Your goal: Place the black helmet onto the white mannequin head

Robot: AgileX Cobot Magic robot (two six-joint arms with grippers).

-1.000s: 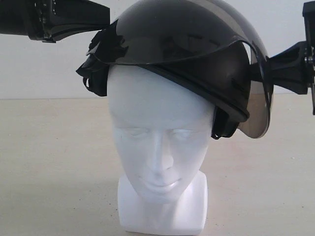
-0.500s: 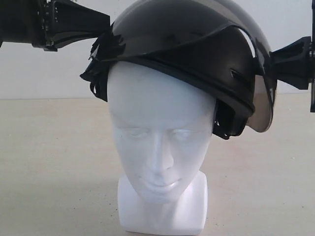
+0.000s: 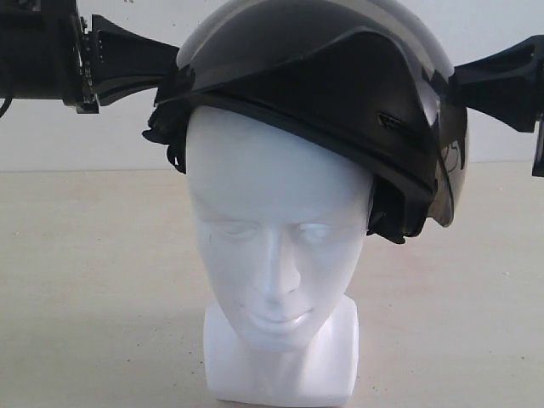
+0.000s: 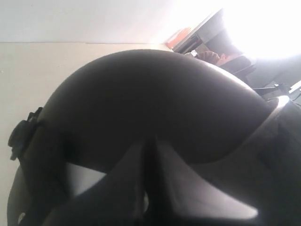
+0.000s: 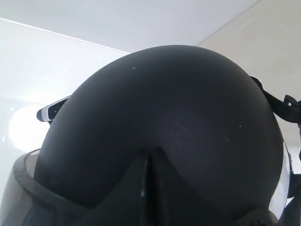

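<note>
Worktop (image 3: pixel 85 297): a flat, pale beige surface, matte and faintly mottled, seen across the lower part of the exterior view and bounded behind by a light wall (image 3: pixel 85 136).
Standing on it: the white mannequin head (image 3: pixel 276 246), set upright near the middle of the exterior view, face turned to the camera.
Contact: the head is carried by its squarish base, which is touching the worktop.
Shadow: a soft one is cast beside the base.
</note>
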